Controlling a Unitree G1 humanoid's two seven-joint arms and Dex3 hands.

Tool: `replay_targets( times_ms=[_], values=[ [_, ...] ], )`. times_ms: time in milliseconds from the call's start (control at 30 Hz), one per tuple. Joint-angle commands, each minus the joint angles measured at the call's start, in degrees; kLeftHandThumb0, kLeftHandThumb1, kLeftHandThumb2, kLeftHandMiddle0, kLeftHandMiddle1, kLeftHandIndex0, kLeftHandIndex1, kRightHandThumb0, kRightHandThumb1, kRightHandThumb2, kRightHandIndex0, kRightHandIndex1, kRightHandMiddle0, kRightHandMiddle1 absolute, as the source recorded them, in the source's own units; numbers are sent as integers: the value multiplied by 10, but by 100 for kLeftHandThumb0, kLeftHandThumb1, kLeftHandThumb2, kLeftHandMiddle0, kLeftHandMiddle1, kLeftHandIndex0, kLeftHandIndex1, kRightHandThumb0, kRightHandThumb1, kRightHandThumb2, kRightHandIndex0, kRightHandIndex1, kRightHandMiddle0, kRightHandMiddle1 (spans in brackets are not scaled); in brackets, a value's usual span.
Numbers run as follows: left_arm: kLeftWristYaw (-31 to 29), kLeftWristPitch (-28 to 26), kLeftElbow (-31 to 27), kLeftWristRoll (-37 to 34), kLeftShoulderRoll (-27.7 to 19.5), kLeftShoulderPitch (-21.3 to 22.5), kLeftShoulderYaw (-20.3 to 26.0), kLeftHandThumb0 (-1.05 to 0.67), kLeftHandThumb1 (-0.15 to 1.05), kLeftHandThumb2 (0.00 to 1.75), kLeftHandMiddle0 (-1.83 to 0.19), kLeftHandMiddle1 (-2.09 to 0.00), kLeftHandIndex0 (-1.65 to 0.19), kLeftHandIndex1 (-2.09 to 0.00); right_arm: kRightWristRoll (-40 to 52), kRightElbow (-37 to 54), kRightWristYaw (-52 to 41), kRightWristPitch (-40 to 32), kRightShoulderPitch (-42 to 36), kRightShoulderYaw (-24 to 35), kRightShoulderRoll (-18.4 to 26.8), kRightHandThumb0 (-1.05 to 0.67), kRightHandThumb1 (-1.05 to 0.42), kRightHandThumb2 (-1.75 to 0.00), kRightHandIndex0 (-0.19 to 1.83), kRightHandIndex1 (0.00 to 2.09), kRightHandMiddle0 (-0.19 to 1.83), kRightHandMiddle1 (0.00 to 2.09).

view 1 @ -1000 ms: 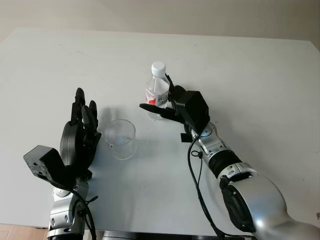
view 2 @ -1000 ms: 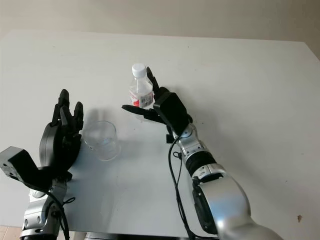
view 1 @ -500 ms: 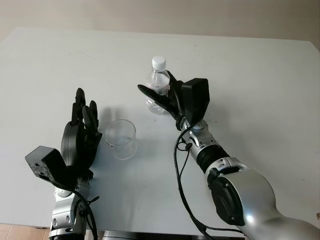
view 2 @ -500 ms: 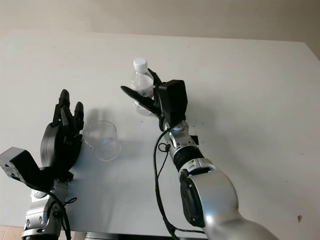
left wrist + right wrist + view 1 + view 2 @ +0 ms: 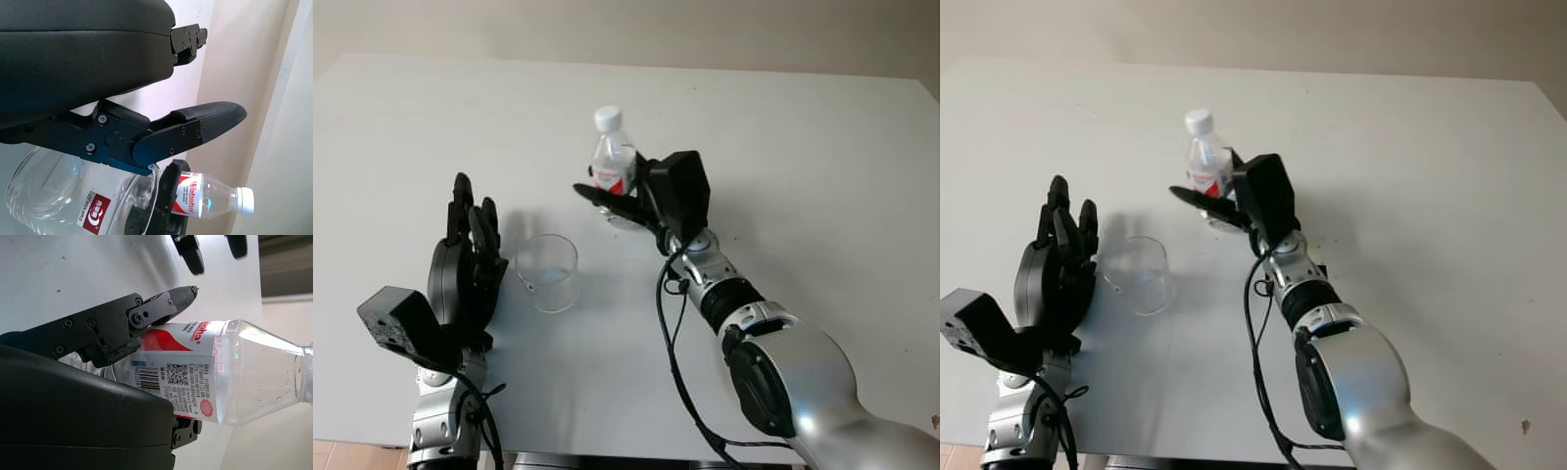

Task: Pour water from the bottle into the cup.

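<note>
Right hand clasps bottle, capped, upright, beyond-right of cup | left hand released beside cup | uncap, centre neck over cup, tilt gradually.

My left hand was matte black, its shell broad and smooth, with a boxy black camera block behind the wrist. My right hand was black too, with small round screws along its jointed links and ribbed rubber pads on the fingertips. Behind each wrist my forearms were silver metal with dark ringed joints, and thin black cables looped loosely alongside them.
</note>
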State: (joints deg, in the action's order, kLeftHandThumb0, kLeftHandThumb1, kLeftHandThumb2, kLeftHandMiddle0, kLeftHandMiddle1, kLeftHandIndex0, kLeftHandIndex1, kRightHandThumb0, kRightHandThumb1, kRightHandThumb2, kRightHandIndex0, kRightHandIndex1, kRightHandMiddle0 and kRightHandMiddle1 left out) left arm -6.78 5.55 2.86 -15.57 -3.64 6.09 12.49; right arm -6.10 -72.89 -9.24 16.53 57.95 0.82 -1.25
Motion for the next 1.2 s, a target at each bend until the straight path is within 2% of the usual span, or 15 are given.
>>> replay_targets(
  times_ms=[0, 100, 267, 533, 633, 967, 1000, 1100, 1167],
  values=[
    [2, 2, -7, -3, 5, -2, 0, -77, 105, 71, 6, -6, 13, -6, -8, 0, 1, 7, 2, -7, 8, -30, -105, -9, 90, 209, 89, 209],
    [3, 1, -8, -1, 6, -3, -1, -77, 105, 71, 6, -5, 13, -6, -33, 3, 31, 18, 2, -25, 13, -33, -102, -5, 81, 209, 88, 209],
    [-3, 7, -4, 0, 6, -2, -3, -78, 105, 71, 8, -5, 14, -5, -75, 11, 89, 43, 2, -57, 20, -29, -104, -7, 81, 209, 88, 209],
    [-5, 12, 1, 1, 6, -1, -3, -77, 105, 71, 7, -5, 14, -5, -210, 27, 228, 146, 11, -159, 77, -12, -105, -14, 91, 209, 70, 209],
    [-6, 14, 3, 3, 6, -1, -3, -77, 105, 71, 7, -6, 14, -6, -239, 26, 257, 170, 20, -181, 98, -10, -105, -19, 102, 209, 64, 209],
    [-2, 15, 1, 7, 9, -3, -6, -77, 105, 73, 7, -5, 14, -5, -335, 41, 335, 200, 55, -256, 155, -11, -103, -23, 111, 209, 67, 209],
    [-2, 15, 1, 7, 9, -3, -6, -77, 105, 73, 7, -5, 14, -6, -342, 42, 341, 200, 58, -262, 158, -11, -101, -26, 111, 209, 69, 209],
    [-1, 17, 1, 8, 11, -3, -6, -77, 105, 73, 7, -5, 13, -6, -365, 40, 368, 203, 65, -281, 167, -11, -82, -59, 110, 209, 78, 209],
    [-1, 17, 1, 7, 11, -3, -6, -77, 105, 73, 7, -5, 13, -6, -375, 38, 378, 202, 68, -290, 170, -12, -76, -70, 111, 209, 80, 209]
  ],
)
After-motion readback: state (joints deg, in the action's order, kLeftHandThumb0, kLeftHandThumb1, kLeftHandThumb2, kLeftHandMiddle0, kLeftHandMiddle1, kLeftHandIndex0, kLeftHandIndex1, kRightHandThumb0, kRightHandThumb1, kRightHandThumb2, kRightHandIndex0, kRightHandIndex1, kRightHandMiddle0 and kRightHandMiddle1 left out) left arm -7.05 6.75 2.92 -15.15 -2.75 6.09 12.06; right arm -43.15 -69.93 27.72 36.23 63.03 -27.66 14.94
